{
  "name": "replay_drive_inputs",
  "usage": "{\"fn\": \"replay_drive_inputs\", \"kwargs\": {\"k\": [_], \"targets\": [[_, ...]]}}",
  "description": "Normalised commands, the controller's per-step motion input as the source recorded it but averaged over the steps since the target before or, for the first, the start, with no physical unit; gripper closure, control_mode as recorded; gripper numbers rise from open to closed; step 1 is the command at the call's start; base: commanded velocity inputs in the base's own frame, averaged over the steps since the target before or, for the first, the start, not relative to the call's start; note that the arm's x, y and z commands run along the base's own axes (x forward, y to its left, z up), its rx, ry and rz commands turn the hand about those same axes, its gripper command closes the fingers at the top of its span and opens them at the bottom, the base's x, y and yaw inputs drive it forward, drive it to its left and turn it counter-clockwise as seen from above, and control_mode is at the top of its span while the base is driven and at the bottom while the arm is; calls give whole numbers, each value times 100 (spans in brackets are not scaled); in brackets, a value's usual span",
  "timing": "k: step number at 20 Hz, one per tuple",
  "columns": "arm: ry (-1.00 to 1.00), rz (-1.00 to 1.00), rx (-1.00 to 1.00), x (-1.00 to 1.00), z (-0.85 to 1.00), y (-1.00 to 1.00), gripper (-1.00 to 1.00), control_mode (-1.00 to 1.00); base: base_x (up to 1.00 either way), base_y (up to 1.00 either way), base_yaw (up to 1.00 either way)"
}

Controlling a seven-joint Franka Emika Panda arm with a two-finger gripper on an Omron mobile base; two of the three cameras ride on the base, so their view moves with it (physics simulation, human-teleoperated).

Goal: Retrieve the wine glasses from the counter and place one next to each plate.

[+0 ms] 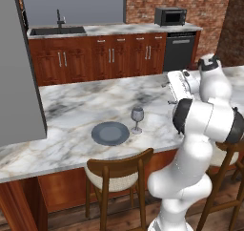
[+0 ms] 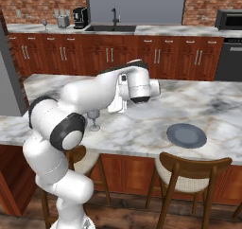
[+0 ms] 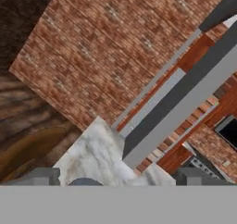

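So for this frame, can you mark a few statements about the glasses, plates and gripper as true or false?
1. A wine glass stands upright on the island beside a plate. True.
2. The second plate already has a glass next to it. False: nothing stands beside it on the marble.
3. The gripper is carrying a glass. False: in the hand view its fingertips are apart with no glass between them.
4. A microwave sits on the back counter. True.
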Motion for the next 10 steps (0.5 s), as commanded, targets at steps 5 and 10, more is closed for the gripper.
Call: {"fn": "replay_drive_inputs", "kwargs": {"k": [5,10], "targets": [[0,-4,17,-50,90,0,-100,-100,0,0,0],[18,-25,20,-55,52,0,-100,-100,0,0,0]]}}
